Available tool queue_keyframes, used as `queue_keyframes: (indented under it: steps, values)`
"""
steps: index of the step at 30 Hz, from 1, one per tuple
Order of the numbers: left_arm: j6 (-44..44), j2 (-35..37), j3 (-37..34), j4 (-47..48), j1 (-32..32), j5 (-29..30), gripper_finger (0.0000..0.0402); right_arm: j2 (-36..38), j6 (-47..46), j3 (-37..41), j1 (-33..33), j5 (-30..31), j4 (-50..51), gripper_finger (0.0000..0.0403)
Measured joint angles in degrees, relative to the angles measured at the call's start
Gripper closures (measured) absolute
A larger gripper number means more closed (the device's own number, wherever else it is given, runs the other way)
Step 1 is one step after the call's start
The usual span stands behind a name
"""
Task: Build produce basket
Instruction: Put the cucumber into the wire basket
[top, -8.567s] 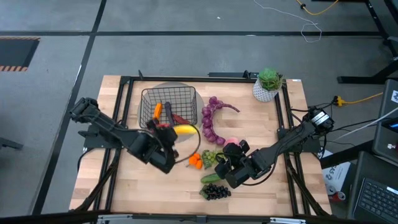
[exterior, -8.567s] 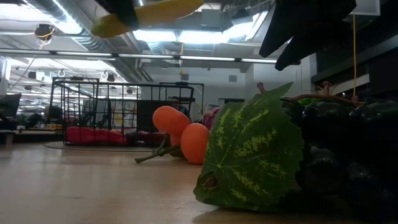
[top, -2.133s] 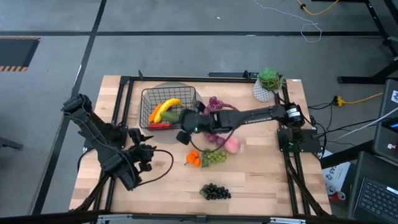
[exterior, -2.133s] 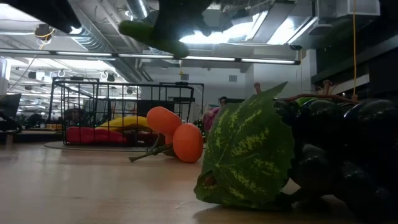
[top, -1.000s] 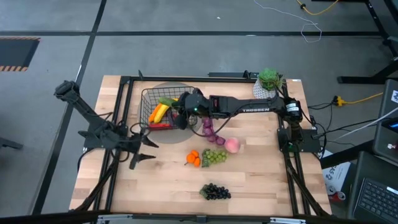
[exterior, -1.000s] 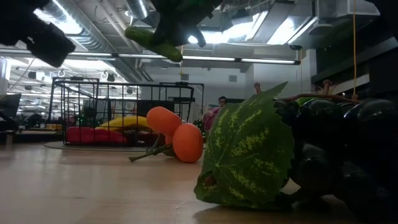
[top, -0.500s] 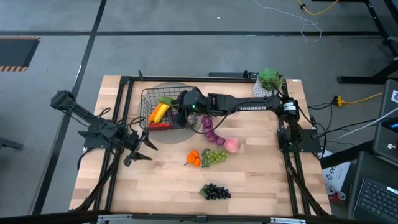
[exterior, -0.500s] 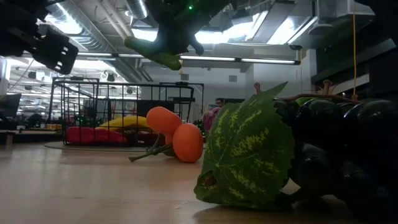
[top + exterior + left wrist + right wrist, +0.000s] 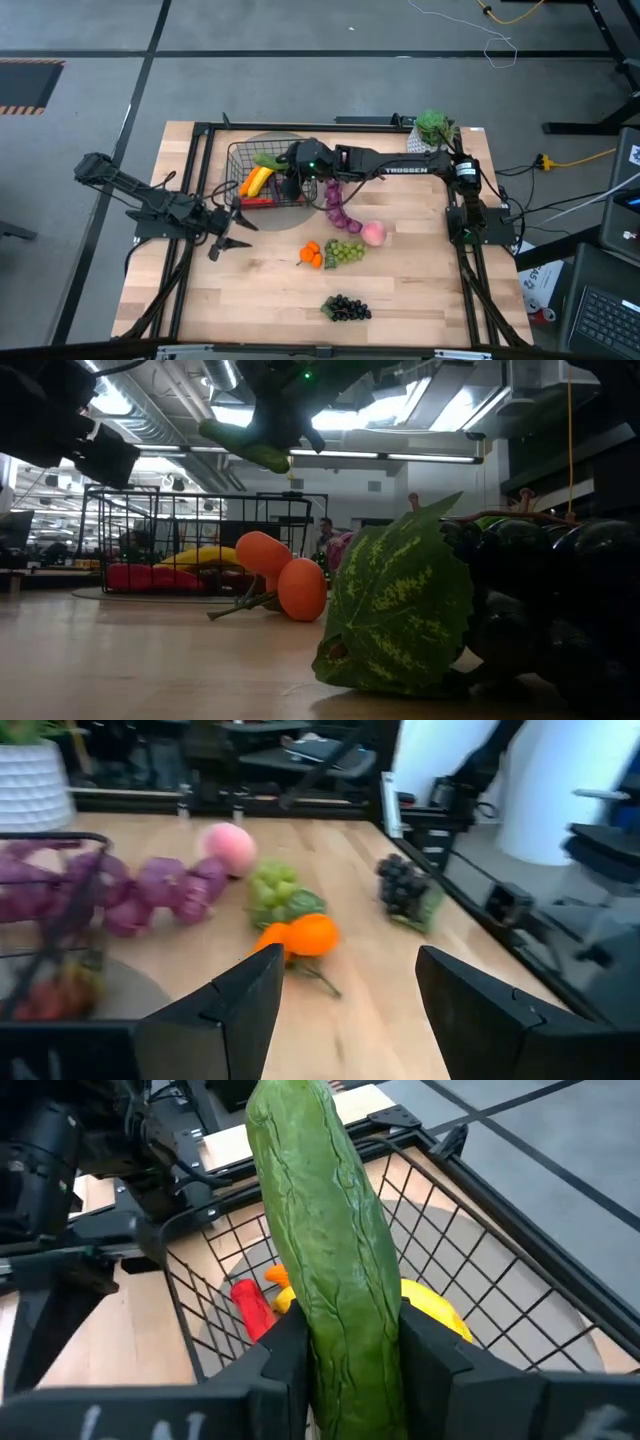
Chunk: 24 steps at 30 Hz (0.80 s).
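Green and ridged, the cucumber (image 9: 325,1250) is hanging over the black wire basket (image 9: 246,158), clenched at its lower end between the fingers of the right tool (image 9: 290,172). Below it, the banana (image 9: 432,1315) and a red chilli (image 9: 252,1306) are already lying inside, so a release here could send the cucumber bouncing off them or leave it propped across the rim. It is long, and if it tips on the way down it may roll out over the wire edge onto the desk (image 9: 420,290). The left tool (image 9: 228,228) is hovering just off the basket's near corner, fingers spread wide, holding nothing. Farther out, the purple bulbs (image 9: 335,205), peach (image 9: 373,234), green grapes (image 9: 347,251), orange pieces (image 9: 313,255) and dark grapes (image 9: 345,307) are waiting on the wood.
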<state>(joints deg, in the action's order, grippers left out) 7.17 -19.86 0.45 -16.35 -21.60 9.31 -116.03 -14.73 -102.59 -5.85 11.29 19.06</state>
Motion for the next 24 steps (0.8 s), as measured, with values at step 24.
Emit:
queue_keyframes:
  steps: [24]
  values:
    - [-3.27, 0.0, 0.0, -1.26, -0.01, 10.14, 0.0177, 0.0, 6.09, 0.0, -0.04, -0.83, 0.07, 0.0277]
